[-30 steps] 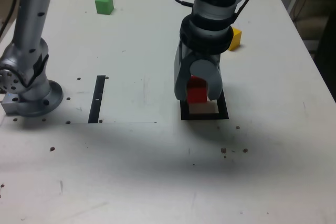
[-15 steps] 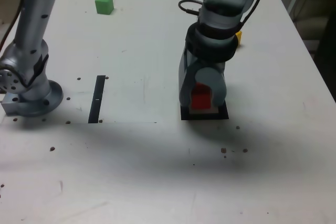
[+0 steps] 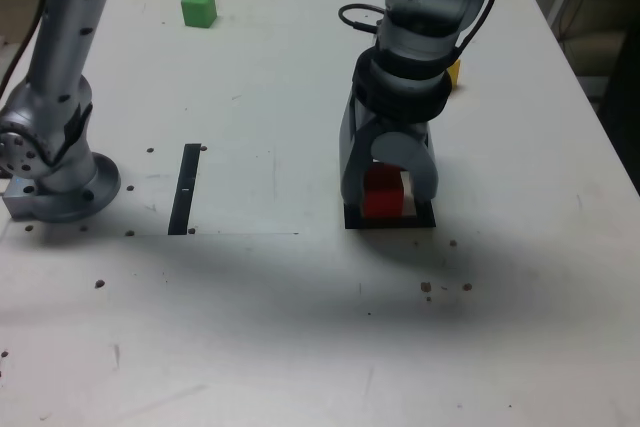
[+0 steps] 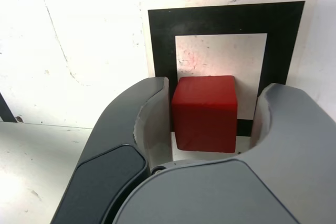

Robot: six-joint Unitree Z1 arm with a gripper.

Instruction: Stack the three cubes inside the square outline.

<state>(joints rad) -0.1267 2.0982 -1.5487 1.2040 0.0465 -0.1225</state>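
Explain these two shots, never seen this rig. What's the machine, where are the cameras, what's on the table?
It is one grey robot arm bolted to a white table. One picture comes from a camera off the arm, looking down at the table; the other from a camera on the wrist, looking past the hand. The hand stands over a black square outline with a red cube sitting inside it. The jaws stand apart, with a visible gap on one side, so the cube looks released. A green cube sits far back, a yellow cube peeks out behind the arm, and a black strip lies near the base.
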